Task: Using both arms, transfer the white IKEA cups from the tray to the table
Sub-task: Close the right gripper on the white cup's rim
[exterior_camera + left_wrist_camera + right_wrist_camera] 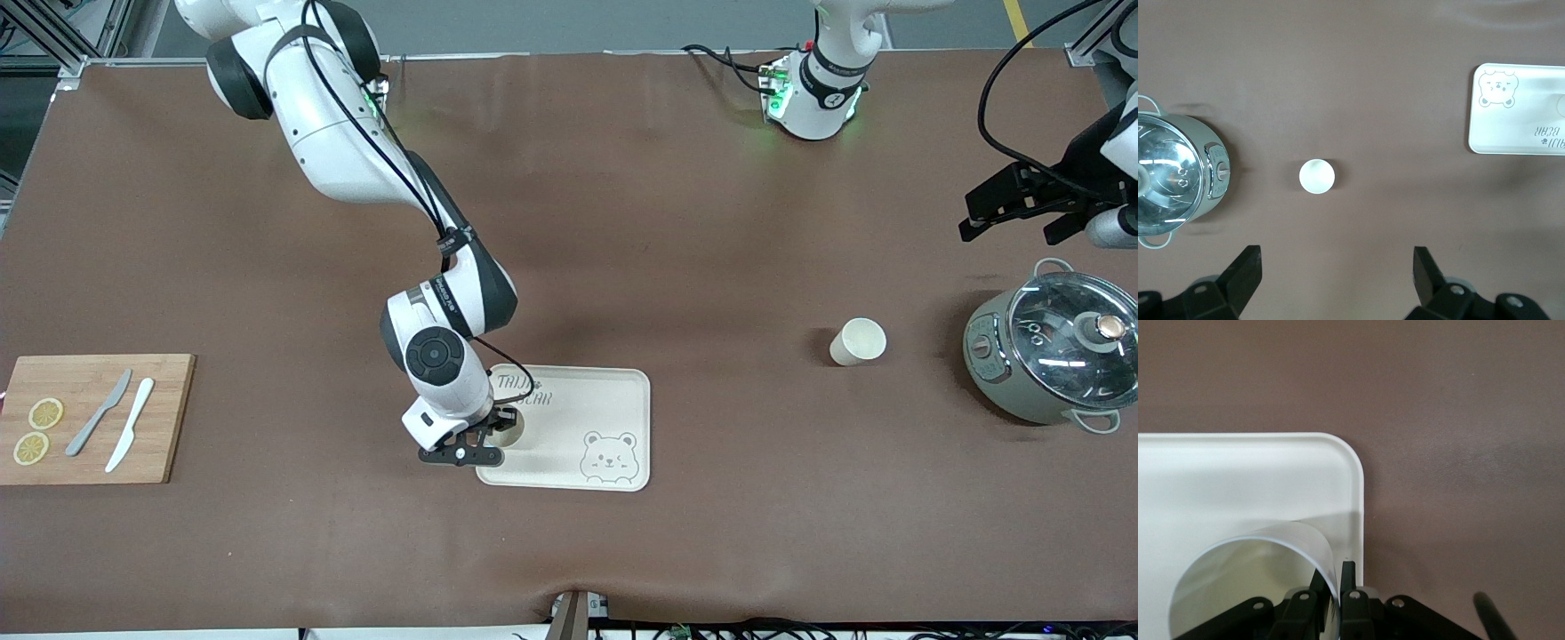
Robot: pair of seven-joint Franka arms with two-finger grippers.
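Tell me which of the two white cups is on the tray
The cup in the right claw, which pinches its rim, stands on the bear-printed tray. The other cup stands on the bare table beside the grey pot.

The front camera sits high up and looks down over the whole brown table (711, 222), facing the two robot bases along the top edge. The left wrist camera hangs high over the table and looks straight down, and like the front view it shows the lone small white round cup (1317, 177), the grey pot with a glass lid (1178, 177) and the cream tray with a bear picture (1518, 110). The right wrist camera is very close to that tray's corner (1345, 463), with a second white cup (1255, 570) filling its lower part.
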